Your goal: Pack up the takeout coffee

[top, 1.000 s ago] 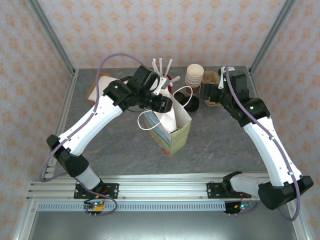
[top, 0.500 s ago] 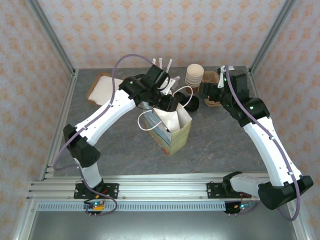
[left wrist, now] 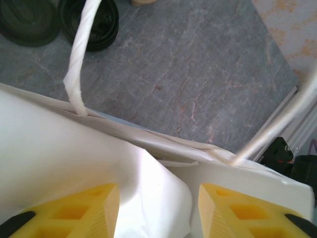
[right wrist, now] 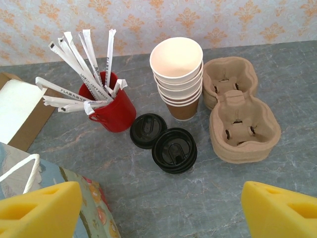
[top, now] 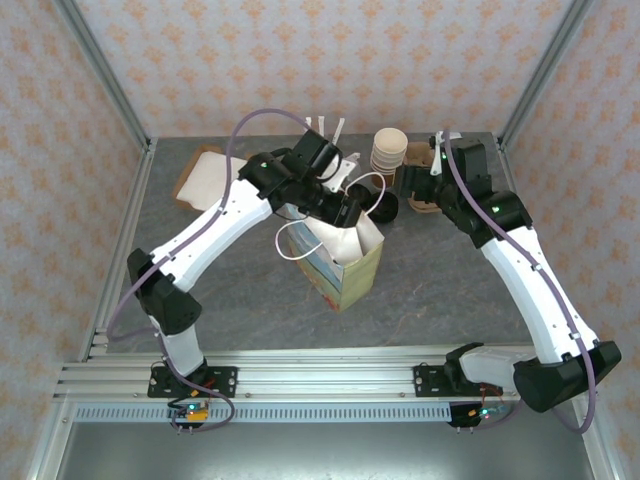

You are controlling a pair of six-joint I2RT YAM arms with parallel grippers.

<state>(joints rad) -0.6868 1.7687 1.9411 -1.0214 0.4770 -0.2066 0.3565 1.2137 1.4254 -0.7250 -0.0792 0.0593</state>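
Takeout coffee: I cannot tell where it stands; I can make out no lidded cup, and I cannot see down to the floor of the bag.
Paper bag [top: 345,265]: it stands upright and open near the middle of the table [top: 450,270], white inside, with a printed blue and flowered outside that I see at the lower left of the right wrist view [right wrist: 94,210].
Rope handle [left wrist: 74,64]: white twisted cord, arching up from the bag's rim.
Left gripper [top: 350,207]: it sits at the bag's mouth, on the far side. On the wrist camera [left wrist: 158,191] I see the yellow fingers a moderate way apart with a fold of the bag's white wall between them, not pressed flat.
Right gripper [top: 412,185]: it hangs over the far right of the table, above the supplies. Its fingers are spread wide [right wrist: 161,191], with nothing between them.
Black lids [right wrist: 174,150]: a single one and a small stack, lying flat and touching, just behind the bag and in front of the cups.
Stack of cups [right wrist: 178,79]: lidless, cream with brown bases, upright just behind the lids.
Red cup of straws [right wrist: 113,106]: just left of the stack.
Cup carriers [right wrist: 240,124]: pulp trays, stacked just right of the cups.
Brown card [top: 205,178]: it lies flat at the far left with a white sheet on it.
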